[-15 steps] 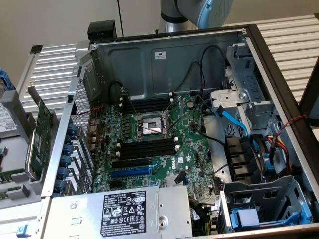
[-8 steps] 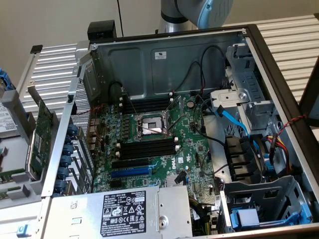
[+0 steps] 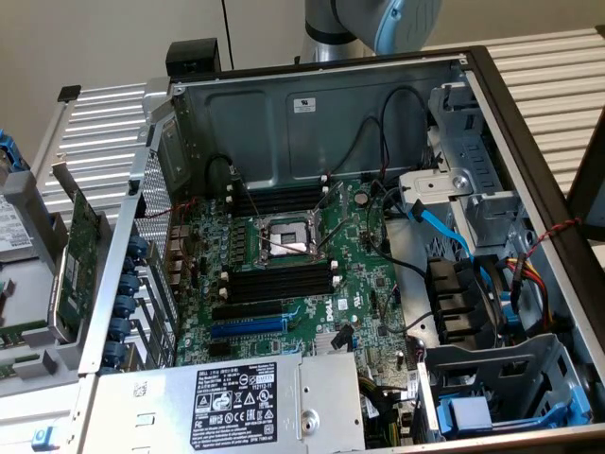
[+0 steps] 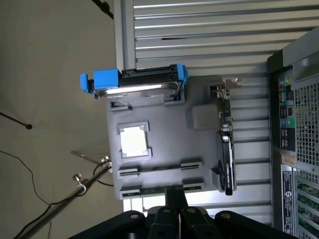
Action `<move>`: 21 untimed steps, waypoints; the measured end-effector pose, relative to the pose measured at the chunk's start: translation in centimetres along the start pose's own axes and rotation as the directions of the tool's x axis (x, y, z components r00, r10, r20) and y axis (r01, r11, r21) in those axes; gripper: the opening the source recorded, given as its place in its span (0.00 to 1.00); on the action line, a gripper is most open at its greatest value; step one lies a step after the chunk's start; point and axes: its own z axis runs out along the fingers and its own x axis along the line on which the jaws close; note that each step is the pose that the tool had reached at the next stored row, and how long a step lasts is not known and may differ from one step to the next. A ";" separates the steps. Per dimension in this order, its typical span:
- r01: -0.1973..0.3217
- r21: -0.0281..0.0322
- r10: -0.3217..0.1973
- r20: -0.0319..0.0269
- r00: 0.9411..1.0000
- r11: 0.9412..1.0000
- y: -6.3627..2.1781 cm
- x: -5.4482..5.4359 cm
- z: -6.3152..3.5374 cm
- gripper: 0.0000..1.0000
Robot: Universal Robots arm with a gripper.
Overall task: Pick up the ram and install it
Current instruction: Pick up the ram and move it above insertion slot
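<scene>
**End effector (image 4: 174, 198) hovering over the ram (image 4: 149, 190), nothing lifted yet**

End effector hangs right above the grey parts tray (image 4: 159, 149), and honestly I can't tell from this angle whether it's set wide or narrow. The ram, as best I can make out, is the thin stick standing on edge in the tray's holders directly under it, so I'd say the pickup isn't done. The same tray carries a hard drive (image 4: 134, 85) with blue rails, a CPU (image 4: 133, 140) in its pocket, and the bigger expansion card (image 4: 227, 149) along one side.

Over in the exterior view the open case (image 3: 510, 123) shows the motherboard (image 3: 364, 284), and the black memory slots (image 3: 281, 282) either side of the CPU socket (image 3: 288, 241) all look empty.

What worries me:
- That stick is skinny and only propped in holders. An off-centre grab could tilt it or let it slip out.
- The expansion card sits near enough to get bumped on the way up.
- Black cables (image 3: 354, 151) drape close to the upper slots and could snag the stick.
- A misaligned notch plus a hard push could damage the slot or the stick.
</scene>
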 end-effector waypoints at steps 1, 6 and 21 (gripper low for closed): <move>0.006 0.000 -0.006 0.000 1.000 1.000 0.00 0.1 0.01 0.11; 0.074 0.000 -0.074 -0.002 0.997 0.997 0.00 0.1 0.03 0.11; 0.339 0.000 -0.339 -0.010 0.941 0.941 -0.01 0.1 0.33 0.11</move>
